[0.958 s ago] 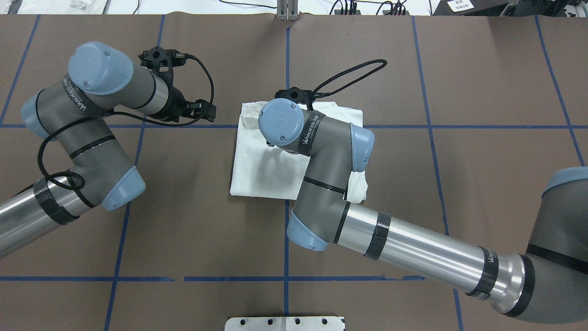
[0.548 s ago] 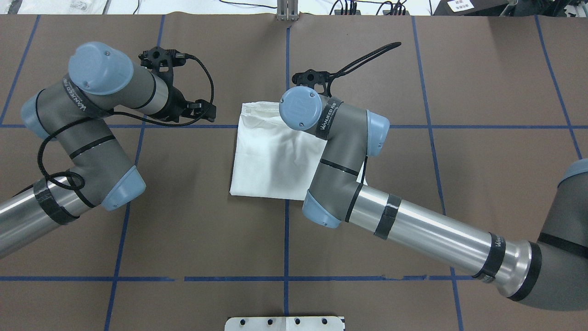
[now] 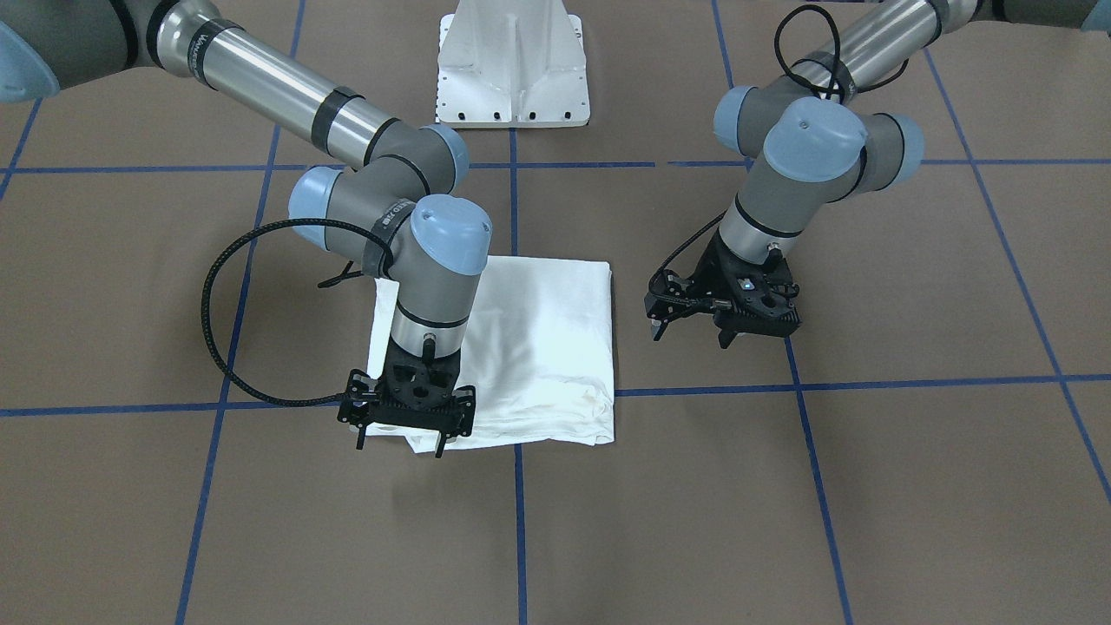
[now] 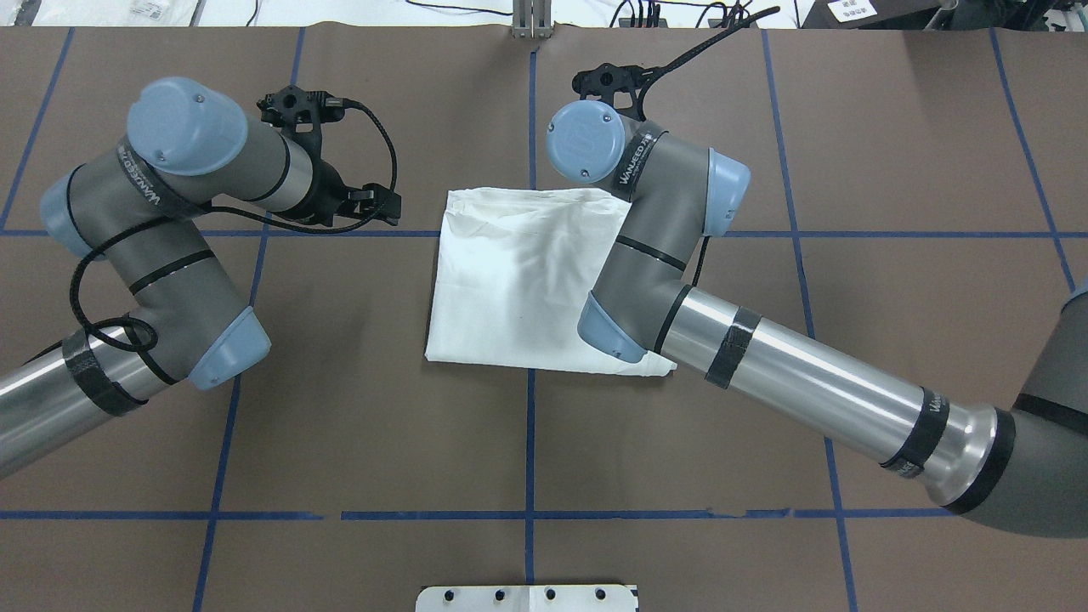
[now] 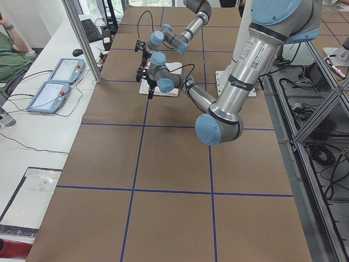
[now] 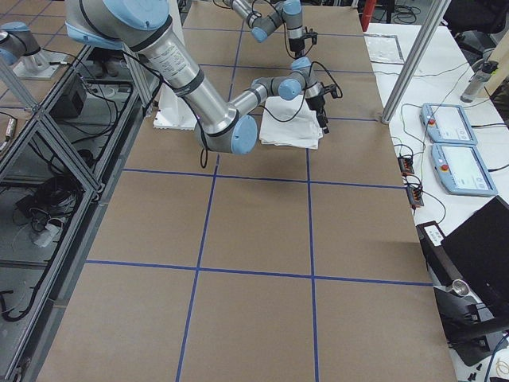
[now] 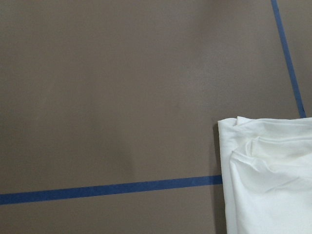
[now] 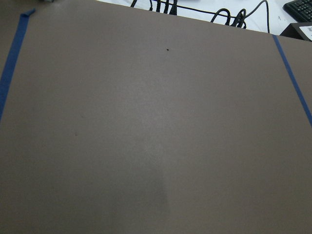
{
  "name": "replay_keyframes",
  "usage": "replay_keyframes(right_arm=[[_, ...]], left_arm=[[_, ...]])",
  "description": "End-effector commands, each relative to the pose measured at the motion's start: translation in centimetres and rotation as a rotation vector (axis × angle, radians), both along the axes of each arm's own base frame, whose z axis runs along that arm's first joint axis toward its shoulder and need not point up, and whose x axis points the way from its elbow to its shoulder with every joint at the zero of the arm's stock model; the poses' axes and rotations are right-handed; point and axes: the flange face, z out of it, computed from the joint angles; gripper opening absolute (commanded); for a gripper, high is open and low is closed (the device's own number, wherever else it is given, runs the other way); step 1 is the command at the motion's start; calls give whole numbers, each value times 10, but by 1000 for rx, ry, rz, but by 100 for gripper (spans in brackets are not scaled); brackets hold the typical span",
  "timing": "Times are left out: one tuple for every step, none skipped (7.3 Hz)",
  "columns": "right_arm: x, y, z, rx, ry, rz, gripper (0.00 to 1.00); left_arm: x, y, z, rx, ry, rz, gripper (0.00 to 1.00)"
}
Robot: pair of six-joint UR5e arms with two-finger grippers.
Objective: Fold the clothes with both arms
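T-shirt (image 3: pixel 538 347): folded to a squarish white packet, flat on the table (image 3: pixel 781 503), straight out from the pedestal (image 3: pixel 512 69).

Right claw (image 3: pixel 400 438): fingers apart, empty, over the packet corner far from the pedestal.

Left claw (image 3: pixel 690 338): fingers apart, empty, beside the packet's opposite side, no contact.

Judgement: light, limp knit in stacked layers that will slide and sag. Pinch all layers at both corners of the edge farthest from the pedestal.

table (image 4: pixel 340 425): brown, blue tape grid (image 4: pixel 529 442) | side bench (image 5: pixel 32 136): white | 2 panels (image 5: pixel 48 96), possibly tablets
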Motion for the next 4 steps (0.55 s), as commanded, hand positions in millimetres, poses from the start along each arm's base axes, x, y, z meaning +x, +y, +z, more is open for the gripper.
replay_keyframes(right_arm=[[30, -21, -10, -86, -82, -126, 100], [53, -33, -13, -122, -127, -192, 100], [95, -45, -9, -154, -177, -253, 100], [150, -45, 7, -158, -167, -328, 100]], left_arm=[[-2, 1, -4, 4, 5, 0, 100], [-8, 4, -11, 17, 8, 4, 100], [-21, 21, -3, 3, 22, 57, 100], [-53, 22, 0, 42, 29, 84, 100]])
